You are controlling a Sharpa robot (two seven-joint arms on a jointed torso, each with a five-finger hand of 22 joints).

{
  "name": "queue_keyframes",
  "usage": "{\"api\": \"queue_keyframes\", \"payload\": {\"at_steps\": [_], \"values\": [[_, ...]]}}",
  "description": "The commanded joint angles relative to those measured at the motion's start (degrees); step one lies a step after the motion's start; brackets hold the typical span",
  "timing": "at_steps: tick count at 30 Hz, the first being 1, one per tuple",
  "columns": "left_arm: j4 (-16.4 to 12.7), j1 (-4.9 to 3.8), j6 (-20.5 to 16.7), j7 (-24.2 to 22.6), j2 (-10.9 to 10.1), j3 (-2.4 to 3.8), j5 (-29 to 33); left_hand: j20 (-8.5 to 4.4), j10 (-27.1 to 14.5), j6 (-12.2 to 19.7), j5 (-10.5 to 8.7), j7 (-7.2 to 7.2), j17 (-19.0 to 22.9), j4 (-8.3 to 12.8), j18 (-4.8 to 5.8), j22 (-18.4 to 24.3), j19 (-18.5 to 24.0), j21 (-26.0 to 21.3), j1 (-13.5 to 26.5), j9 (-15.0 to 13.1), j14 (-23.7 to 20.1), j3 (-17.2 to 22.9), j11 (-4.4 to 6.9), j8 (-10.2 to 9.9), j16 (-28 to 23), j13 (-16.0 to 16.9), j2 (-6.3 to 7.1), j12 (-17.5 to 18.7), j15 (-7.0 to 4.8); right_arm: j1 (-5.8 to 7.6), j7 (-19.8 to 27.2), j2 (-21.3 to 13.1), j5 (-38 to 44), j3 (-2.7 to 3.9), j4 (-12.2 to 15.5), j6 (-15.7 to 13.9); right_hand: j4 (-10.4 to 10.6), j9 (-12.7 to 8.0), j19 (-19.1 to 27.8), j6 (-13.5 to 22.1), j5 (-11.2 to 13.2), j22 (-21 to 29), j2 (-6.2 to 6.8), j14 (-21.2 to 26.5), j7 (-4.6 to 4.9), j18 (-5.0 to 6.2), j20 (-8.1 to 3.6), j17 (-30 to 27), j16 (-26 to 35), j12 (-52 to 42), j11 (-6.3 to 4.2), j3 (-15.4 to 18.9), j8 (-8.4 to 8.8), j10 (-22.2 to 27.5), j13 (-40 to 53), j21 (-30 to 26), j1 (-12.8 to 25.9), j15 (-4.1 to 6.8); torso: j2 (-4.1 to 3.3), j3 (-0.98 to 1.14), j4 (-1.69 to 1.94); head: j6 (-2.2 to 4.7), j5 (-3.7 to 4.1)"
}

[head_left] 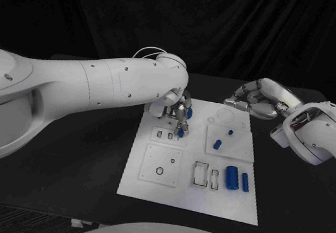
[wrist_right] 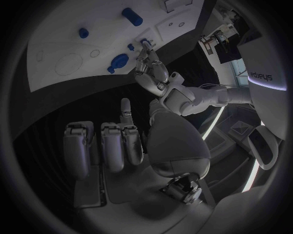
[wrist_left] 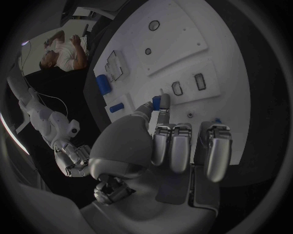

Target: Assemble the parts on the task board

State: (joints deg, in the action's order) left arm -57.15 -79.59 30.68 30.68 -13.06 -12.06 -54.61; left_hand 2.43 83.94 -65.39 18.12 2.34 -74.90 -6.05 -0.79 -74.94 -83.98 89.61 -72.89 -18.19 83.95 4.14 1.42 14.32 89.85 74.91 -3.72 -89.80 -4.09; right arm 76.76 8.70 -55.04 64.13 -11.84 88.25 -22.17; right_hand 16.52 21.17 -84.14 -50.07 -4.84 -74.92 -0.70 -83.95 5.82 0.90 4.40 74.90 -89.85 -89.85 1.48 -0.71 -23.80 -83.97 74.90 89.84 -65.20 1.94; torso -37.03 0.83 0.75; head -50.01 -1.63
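From my station, the left hand [head_left: 175, 107] pinches a small blue part [head_left: 180, 132] over the upper left of the board [head_left: 189, 200], its long axis roughly upright, with two small slots [head_left: 165, 134] just beside its tip. The right hand [head_left: 256, 101] hangs off the board's upper right edge, fingers curled on nothing. In the right wrist view I read "sharpa" on my white body.
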Motion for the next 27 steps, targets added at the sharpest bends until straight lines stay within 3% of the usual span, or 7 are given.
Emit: {"api": "queue_keyframes", "payload": {"at_steps": [1,8,13,18,27], "values": [[-1.48,-0.02,-1.57,0.76,-1.21,0.04,0.44,-0.44,6.06,0.18,0.38,-0.32,-15.10,2.30,0.79,-15.06,-6.02,0.39,-0.46,-0.43,6.05,2.70,0.42,0.37,0.15,15.09,0.06,-0.20,-0.42,-0.14,-1.18,-0.31,0.01,0.04,0.10,0.39,0.03,0.09,-5.86,0.05,-0.09,-15.08,-0.58,-6.05,0.07,-0.90,0.42,15.10,-0.15,-0.15,0.40,0.32,-0.37,-6.03,15.10,0.16,-0.03,-0.41,-0.01,-0.01,-0.06,0.01,-0.34],[-5.98,-1.05,-3.24,3.28,-5.36,0.04,0.44,-0.47,6.06,0.49,0.38,-0.23,-15.10,2.53,0.79,-15.06,-6.02,0.39,-0.03,-1.02,6.05,3.56,0.40,0.38,0.15,15.09,0.16,-0.20,-0.44,-0.23,-1.39,-0.88,0.01,0.04,0.24,0.43,0.02,0.09,-5.86,0.06,-0.09,-15.08,-0.60,-6.05,0.07,-0.90,0.43,15.10,-0.15,-0.15,0.41,0.35,-0.39,-6.03,15.10,0.16,-0.05,-0.42,0.09,-0.06,-0.08,0.01,-0.88],[-9.97,-2.02,-4.91,5.31,-8.72,0.04,0.44,-0.45,6.06,1.07,0.14,-0.05,-15.10,2.40,0.76,-14.96,-5.94,0.34,1.18,-1.78,6.05,4.63,0.31,0.20,0.15,15.09,0.24,-0.20,-0.40,-0.42,-1.61,-1.09,0.01,0.04,0.27,0.69,-0.02,0.09,-5.86,0.14,-0.11,-15.08,-0.64,-6.05,0.10,-0.90,0.45,15.10,-0.15,-0.15,0.43,0.41,-0.41,-6.03,15.10,0.16,-0.13,-0.44,0.26,0.04,0.06,0.01,-1.34],[-12.05,-2.35,-6.09,7.49,-10.41,0.03,4.33,-0.42,6.06,1.62,0.15,0.08,-15.10,2.33,0.69,-14.69,-5.75,0.20,2.11,-2.51,6.05,5.95,0.27,-0.08,0.15,15.09,0.20,-0.20,-0.32,-0.78,-1.84,-1.03,0.01,0.04,0.18,1.17,-0.07,0.08,-5.86,0.25,-0.15,-15.08,-0.71,-6.05,0.13,-0.90,0.48,15.10,-0.15,-0.15,0.45,0.45,-0.42,-6.03,15.10,0.16,-0.26,-0.47,0.36,0.12,0.09,0.01,-1.90],[-13.17,-2.48,-6.26,9.67,-11.39,0.02,11.27,-0.35,6.06,2.11,0.51,0.23,-15.10,2.31,0.61,-14.39,-5.53,0.03,2.72,-3.10,6.05,7.14,0.14,-0.34,0.15,15.09,0.08,-0.20,-0.28,-1.49,-2.17,-0.84,0.01,0.04,-0.10,2.05,-0.12,0.07,-5.86,0.43,-0.23,-15.08,-0.83,-6.05,0.16,-0.90,0.52,15.10,-0.15,-0.15,0.49,0.51,-0.44,-6.03,15.10,0.16,-0.47,-0.50,0.73,0.33,0.23,0.01,-2.06]]}}
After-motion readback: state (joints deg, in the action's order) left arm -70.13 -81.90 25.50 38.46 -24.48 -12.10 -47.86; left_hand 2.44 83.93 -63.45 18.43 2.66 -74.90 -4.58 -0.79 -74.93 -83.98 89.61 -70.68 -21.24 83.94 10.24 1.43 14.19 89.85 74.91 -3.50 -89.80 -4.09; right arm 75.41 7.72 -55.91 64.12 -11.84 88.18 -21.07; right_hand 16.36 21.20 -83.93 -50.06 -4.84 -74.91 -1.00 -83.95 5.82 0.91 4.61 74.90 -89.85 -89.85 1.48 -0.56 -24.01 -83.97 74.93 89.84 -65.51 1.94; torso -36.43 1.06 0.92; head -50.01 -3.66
